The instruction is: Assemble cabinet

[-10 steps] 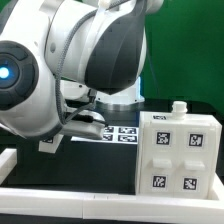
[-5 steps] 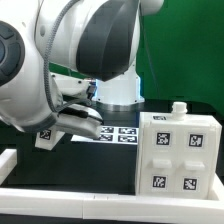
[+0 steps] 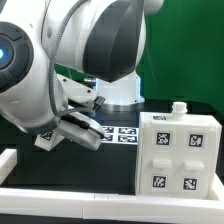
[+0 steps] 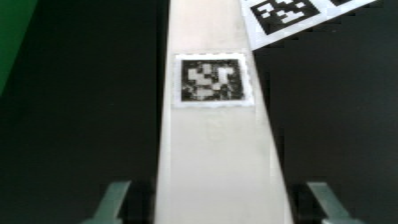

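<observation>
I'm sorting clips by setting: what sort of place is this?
Probably a robotics lab bench: black table with a white border rail, green backdrop, marker tags on the cabinet and marker board.

1. The table has a flat black top; a part of it in front is bare.
2. A low white rail lies along the front edge of the table and turns up at the exterior view's left.
3. The cabinet stands upright on the black top at the exterior view's right, with its foot near the front rail.
4. The marker board lies flat on the table, farther back, just beside the cabinet on the exterior view's left.
5. A long white panel with one tag shows over the black top in the wrist view, near a corner of the marker board. I cannot tell whether it rests on the table.
</observation>
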`<state>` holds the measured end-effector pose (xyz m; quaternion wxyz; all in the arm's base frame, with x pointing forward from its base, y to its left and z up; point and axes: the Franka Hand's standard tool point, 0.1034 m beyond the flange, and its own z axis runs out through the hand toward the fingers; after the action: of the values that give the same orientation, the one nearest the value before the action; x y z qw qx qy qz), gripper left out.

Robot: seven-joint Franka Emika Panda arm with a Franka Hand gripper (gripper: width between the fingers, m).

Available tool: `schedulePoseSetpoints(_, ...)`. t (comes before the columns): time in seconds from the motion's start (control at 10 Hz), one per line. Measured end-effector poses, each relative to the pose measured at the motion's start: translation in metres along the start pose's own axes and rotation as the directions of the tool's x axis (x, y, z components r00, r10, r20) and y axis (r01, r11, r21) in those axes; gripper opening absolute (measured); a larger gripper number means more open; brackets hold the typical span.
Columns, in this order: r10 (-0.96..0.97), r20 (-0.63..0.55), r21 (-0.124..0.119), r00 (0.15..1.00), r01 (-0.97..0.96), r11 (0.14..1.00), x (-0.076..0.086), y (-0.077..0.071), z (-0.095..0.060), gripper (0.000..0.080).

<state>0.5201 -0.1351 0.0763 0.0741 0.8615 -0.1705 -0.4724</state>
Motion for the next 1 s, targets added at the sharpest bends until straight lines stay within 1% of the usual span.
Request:
schedulePoseSetpoints(0.1,-0.020,0.004,-0.001,1.000,0.020,1.000,-0.002,-0.001,-0.001,0.0287)
schedulePoseSetpoints(0.2,-0.089,0.017,-0.002,0.996,0.089,0.996,-0.007,-0.002,-0.003,0.0287)
schedulePoseSetpoints(0.3,-0.244,0.025,0.002,0.969,0.244,0.970,-0.012,-0.002,-0.004,0.0287)
schedulePoseSetpoints(0.4,-0.349,0.028,0.009,0.937,0.349,0.937,-0.013,-0.003,-0.004,0.0287)
schedulePoseSetpoints(0.5,-0.429,0.022,0.013,0.903,0.428,0.904,-0.011,-0.001,-0.003,0.0287)
schedulePoseSetpoints(0.6,-0.480,-0.022,0.001,0.877,0.480,0.877,-0.002,0.001,-0.003,0.0287)
schedulePoseSetpoints(0.8,-0.587,-0.019,0.001,0.810,0.587,0.810,-0.003,0.002,-0.003,0.0287)
schedulePoseSetpoints(0.9,-0.644,-0.015,-0.002,0.765,0.644,0.765,-0.005,0.000,-0.004,0.0287)
schedulePoseSetpoints(1.0,-0.722,0.004,0.006,0.692,0.722,0.692,-0.013,-0.013,-0.007,0.0287)
